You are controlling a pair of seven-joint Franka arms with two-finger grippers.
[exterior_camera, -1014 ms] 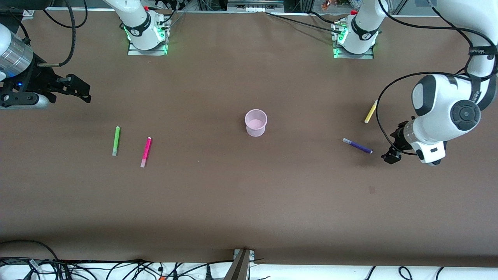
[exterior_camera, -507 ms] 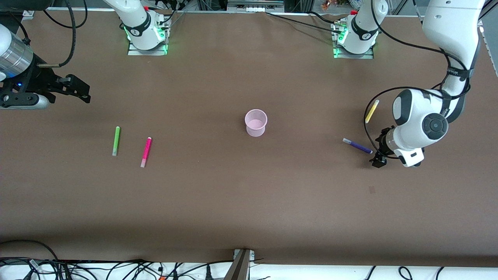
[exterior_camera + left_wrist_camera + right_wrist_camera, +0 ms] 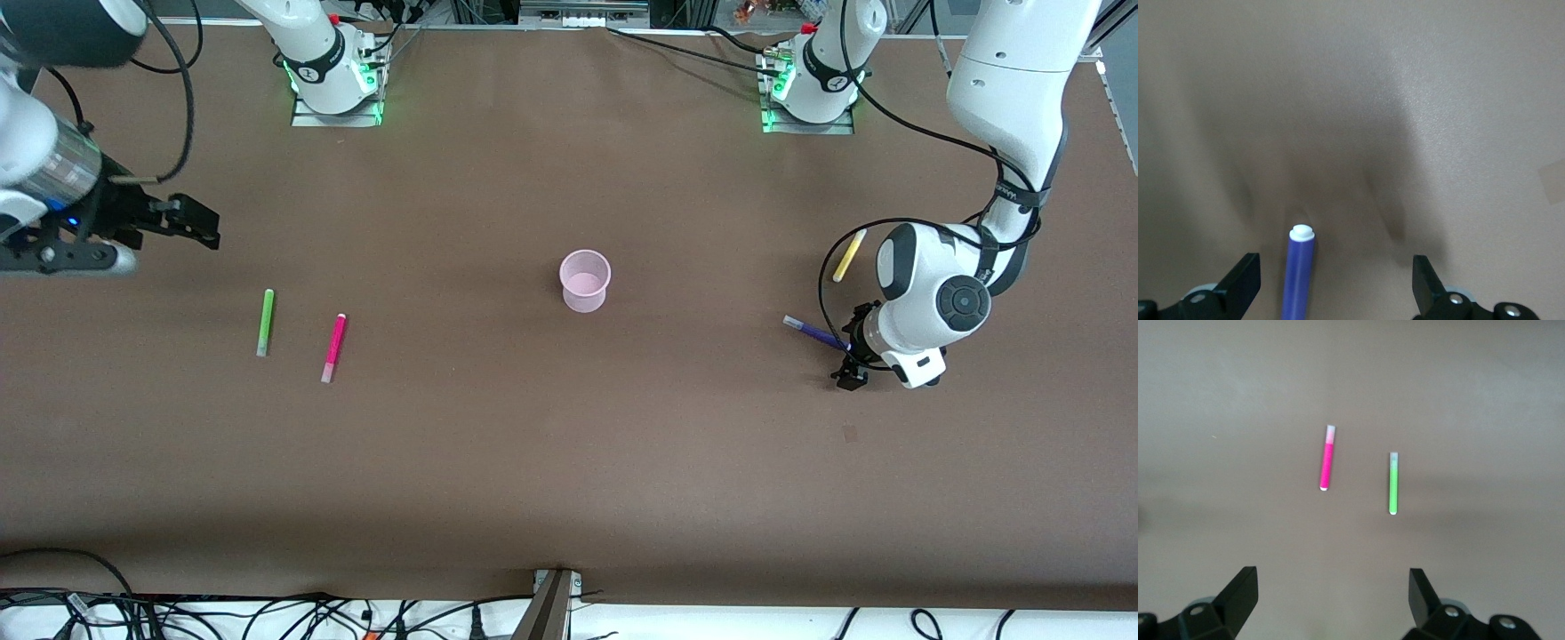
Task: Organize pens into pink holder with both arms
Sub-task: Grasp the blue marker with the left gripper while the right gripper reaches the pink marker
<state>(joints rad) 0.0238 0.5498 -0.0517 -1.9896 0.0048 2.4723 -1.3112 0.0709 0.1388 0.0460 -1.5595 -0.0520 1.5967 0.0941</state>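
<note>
The left gripper [image 3: 849, 364] is hanging low over the table [image 3: 569, 462] at the left arm's end, its jaws spread wide and holding nothing. In the left wrist view, the gripper [image 3: 1336, 283] is framing the purple pen [image 3: 1299, 270], which is lying flat between the two black fingers [image 3: 1238, 287] and nearer one of them, its pale end pointing away from the wrist. Seen from the front, that purple pen [image 3: 816, 333] is lying at a slant on the brown surface, one end disappearing under the gripper. The yellow pen [image 3: 848, 255] is lying near it, farther from the front camera, partly ringed by a looping black cable [image 3: 831, 267].

The right gripper [image 3: 191, 222] is hovering above the right arm's end of the table, jaws likewise wide apart and empty. Its wrist view is showing the gripper [image 3: 1331, 600] up in the air and looking down on the magenta pen [image 3: 1327, 458] and the green pen [image 3: 1393, 483], which are lying roughly parallel and a little apart. From the front, the green pen [image 3: 265, 322] is resting closer to the right arm's end than the magenta pen [image 3: 333, 348], which is lying slightly nearer the camera.

The pink holder [image 3: 585, 281] is standing upright and empty at mid-table, well apart from all four pens.
</note>
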